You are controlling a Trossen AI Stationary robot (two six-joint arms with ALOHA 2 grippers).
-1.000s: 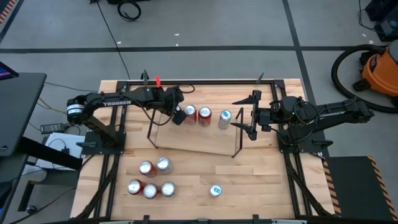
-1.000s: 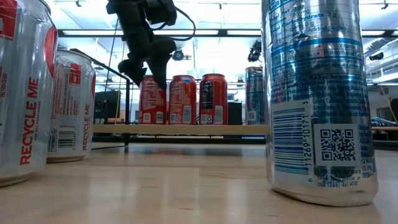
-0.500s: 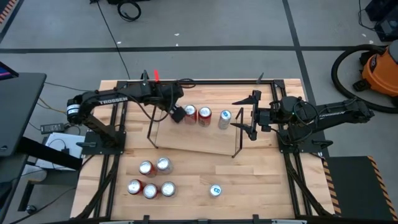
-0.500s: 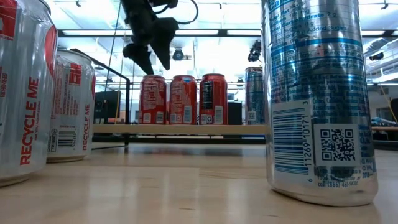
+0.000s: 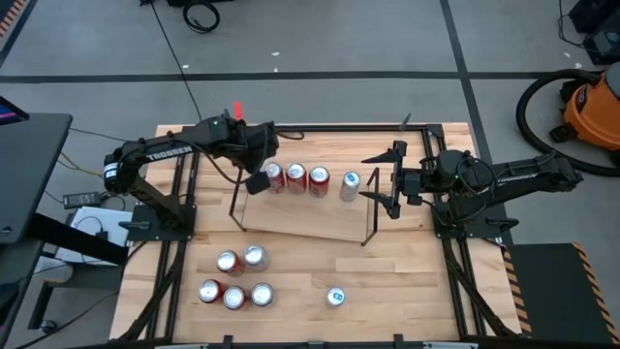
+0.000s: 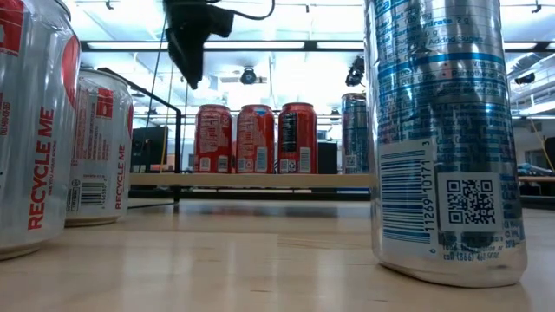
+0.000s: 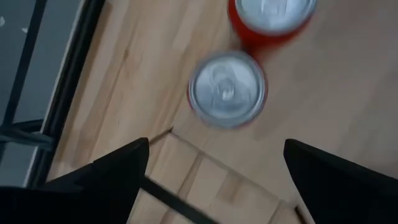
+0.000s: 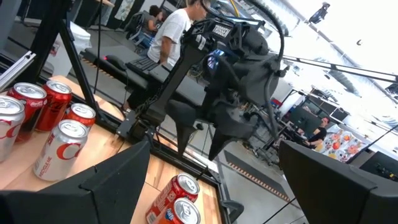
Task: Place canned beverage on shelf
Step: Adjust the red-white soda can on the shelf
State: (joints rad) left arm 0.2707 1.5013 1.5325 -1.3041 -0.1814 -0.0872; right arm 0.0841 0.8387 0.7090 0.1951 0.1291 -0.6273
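The shelf (image 5: 305,215) is a light-wood board with black wire end frames, in the middle of the table. Three red cans (image 5: 296,177) and one silver-blue can (image 5: 351,184) stand upright in a row on its far edge; they also show in the low view (image 6: 255,139). My left gripper (image 5: 258,181) is open and empty, high above the shelf's left end (image 6: 186,52), just left of the leftmost red can (image 7: 227,90). My right gripper (image 5: 383,180) is open and empty, beside the shelf's right end frame.
Several red cans (image 5: 234,279) stand in a cluster on the table's near left. One silver-blue can (image 5: 336,296) stands alone near the front edge, close in the low view (image 6: 442,139). Black rails frame the tabletop (image 5: 407,262). People sit in the room beyond the table (image 8: 177,28).
My left gripper has risen from the top of the leftmost red can on the shelf and gone toward the table's left edge. That can stays upright in its place on the shelf. My right arm has kept still.
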